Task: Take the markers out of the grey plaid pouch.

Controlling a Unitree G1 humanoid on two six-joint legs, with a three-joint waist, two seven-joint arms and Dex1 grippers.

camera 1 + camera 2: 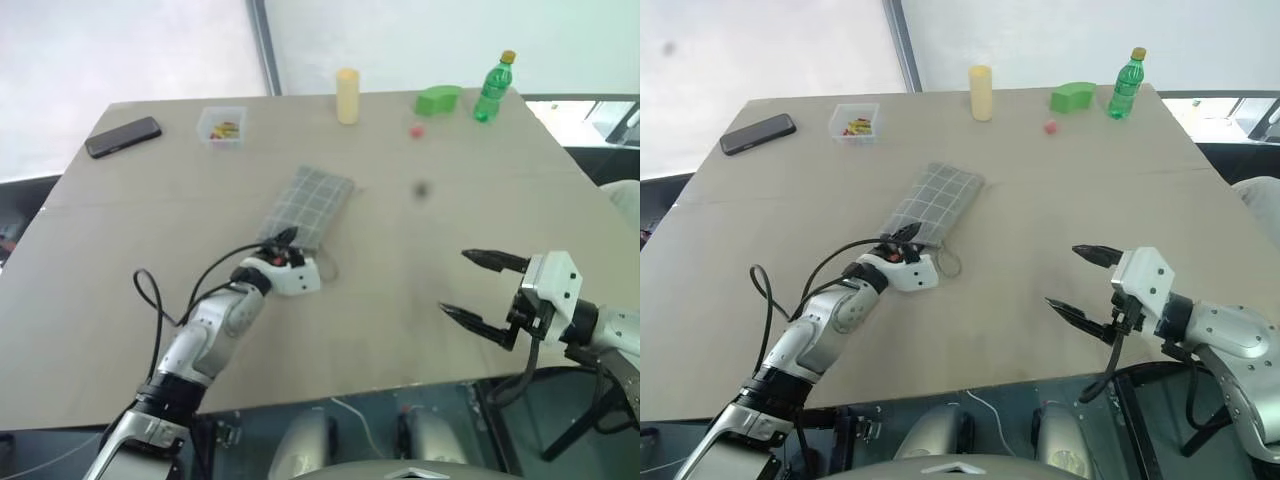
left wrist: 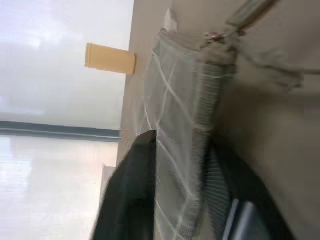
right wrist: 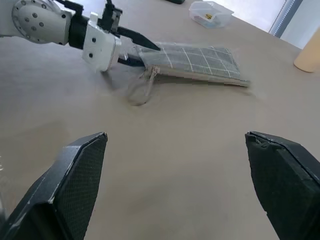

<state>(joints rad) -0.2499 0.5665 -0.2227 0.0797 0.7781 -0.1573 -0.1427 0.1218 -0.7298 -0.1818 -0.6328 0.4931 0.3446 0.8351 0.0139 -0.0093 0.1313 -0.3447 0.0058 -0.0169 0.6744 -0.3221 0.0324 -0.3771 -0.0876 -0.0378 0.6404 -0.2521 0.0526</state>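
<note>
Bare table (image 1: 400, 300) separates grey plaid pouch (image 1: 312, 205) from right fingers (image 1: 470, 315).

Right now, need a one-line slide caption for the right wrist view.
Left gripper clamps the near end of the grey plaid pouch on the table; right gripper waits open.

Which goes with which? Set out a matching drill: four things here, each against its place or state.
Things:
1. black phone
2. grey plaid pouch
3. green bottle
4. right gripper

Places or states:
A. open, above the table
B. far right corner of the table
C. far left corner of the table
D. near end between the fingers of the left gripper

Pairs: 1-C, 2-D, 3-B, 4-A
</note>
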